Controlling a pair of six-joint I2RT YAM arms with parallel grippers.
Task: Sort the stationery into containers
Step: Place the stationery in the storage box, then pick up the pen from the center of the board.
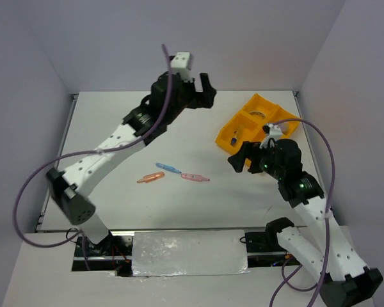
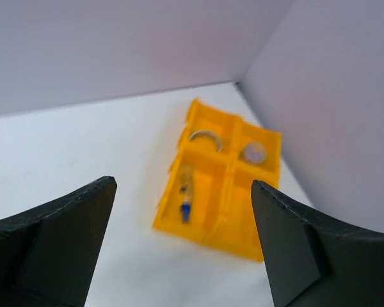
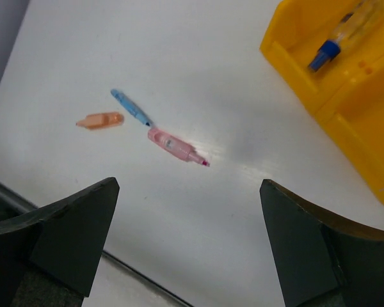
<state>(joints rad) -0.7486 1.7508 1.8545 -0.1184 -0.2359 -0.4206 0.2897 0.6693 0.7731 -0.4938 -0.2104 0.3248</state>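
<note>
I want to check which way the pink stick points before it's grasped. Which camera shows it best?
Right wrist view: the pink stick lies large and unobstructed, darker tip toward lower right. The top external view shows it only small. The left wrist view does not show it.

Two white-shelled robot arms, the left arm [image 1: 109, 150] and the right arm [image 1: 313, 217], show black joints and trailing purple cables [image 1: 20, 204] (a white camera block [image 1: 181, 61] caps the left wrist); fingers [image 2: 57, 243] are matte black wedges.
</note>
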